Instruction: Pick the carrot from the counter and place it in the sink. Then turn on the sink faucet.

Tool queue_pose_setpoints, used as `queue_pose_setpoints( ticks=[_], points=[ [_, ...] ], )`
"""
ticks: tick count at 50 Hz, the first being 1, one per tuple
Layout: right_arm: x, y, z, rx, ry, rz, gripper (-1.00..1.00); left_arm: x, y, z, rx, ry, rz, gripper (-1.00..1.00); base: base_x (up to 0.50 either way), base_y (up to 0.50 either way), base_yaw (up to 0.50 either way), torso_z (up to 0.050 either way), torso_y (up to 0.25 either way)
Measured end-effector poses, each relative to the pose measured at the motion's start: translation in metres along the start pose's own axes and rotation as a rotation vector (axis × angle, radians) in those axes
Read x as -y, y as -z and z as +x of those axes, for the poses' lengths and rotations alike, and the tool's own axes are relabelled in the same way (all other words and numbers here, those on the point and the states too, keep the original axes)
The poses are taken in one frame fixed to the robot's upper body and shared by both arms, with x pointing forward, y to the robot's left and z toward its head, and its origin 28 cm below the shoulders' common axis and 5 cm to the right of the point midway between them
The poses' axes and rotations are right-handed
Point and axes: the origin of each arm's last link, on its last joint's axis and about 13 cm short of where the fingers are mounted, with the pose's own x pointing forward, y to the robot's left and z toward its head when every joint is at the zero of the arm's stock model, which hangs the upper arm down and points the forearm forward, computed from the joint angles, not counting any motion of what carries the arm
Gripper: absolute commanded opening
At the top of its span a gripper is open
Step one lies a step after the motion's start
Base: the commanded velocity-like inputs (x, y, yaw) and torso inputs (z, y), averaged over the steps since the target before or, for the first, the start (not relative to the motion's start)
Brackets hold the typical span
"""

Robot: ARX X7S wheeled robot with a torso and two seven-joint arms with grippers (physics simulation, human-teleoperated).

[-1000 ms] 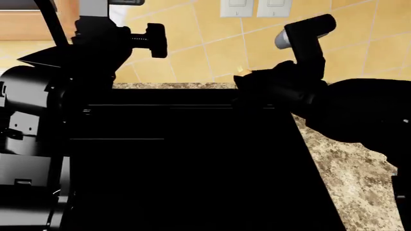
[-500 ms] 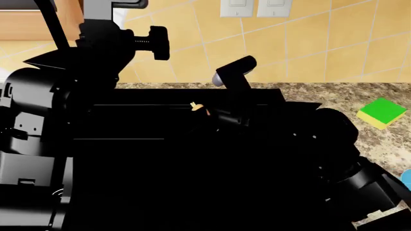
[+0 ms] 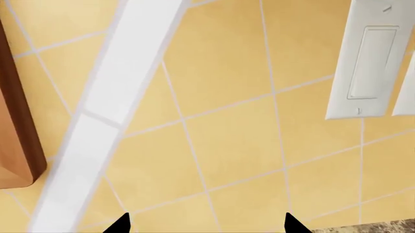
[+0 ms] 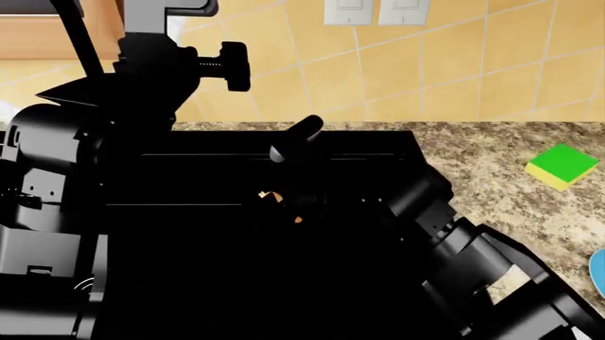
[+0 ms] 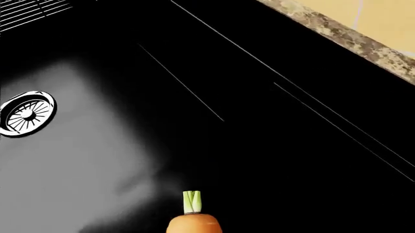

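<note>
Orange against glossy black: our right gripper point(image 4: 283, 209) carries the carrot point(image 5: 194, 224) over the sink point(image 5: 214, 145), and in the right wrist view the stub with its green stem tip pokes out at the frame's edge, so the vegetable sits held in the grip, though the fingers themselves merge into the dark basin and we cannot make them out. Below it we see the round drain point(image 5: 26, 112) off to one side. Our left gripper point(image 3: 206, 224) hangs raised before the yellow tiled wall point(image 3: 227, 121), its two black fingertips point(image 3: 120, 224) spread well apart around nothing. We read no writing on the white switch plates point(image 3: 366, 63). On the speckled counter point(image 4: 492, 170) lies a green-and-yellow sponge point(image 4: 562, 166).
</note>
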Motion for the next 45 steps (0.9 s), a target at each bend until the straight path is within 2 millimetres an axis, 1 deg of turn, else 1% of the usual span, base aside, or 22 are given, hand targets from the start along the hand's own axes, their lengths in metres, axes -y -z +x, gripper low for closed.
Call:
queue_pose_setpoints(
  ticks=[7, 8, 17, 27, 33, 45],
  points=[
    [-0.001, -0.006, -0.001, -0.035, -0.002, -0.020, -1.00, 0.000, 0.001, 0.000, -0.001, 0.000, -0.001, 1.00, 0.00, 0.00, 0.00, 0.000, 0.000],
    [-0.001, -0.006, -0.001, -0.039, -0.002, -0.019, 1.00, 0.000, 0.001, 0.000, -0.001, 0.000, -0.001, 1.00, 0.00, 0.00, 0.00, 0.000, 0.000],
    [0.000, -0.008, -0.001, -0.061, 0.003, -0.015, 1.00, -0.001, 0.002, 0.000, -0.004, 0.001, -0.001, 1.00, 0.00, 0.00, 0.00, 0.000, 0.000],
    [-0.003, -0.010, -0.004, -0.058, -0.025, -0.004, 1.00, -0.001, 0.002, 0.000, -0.003, 0.001, -0.002, 1.00, 0.00, 0.00, 0.00, 0.000, 0.000],
    [-0.003, -0.023, -0.014, 0.018, -0.032, 0.012, 1.00, -0.001, 0.002, 0.000, -0.004, 0.000, -0.003, 1.00, 0.00, 0.00, 0.00, 0.000, 0.000],
    [0.002, -0.056, -0.046, 0.211, 0.002, 0.041, 1.00, -0.001, 0.003, 0.000, -0.006, 0.000, -0.004, 1.00, 0.00, 0.00, 0.00, 0.000, 0.000]
  ],
)
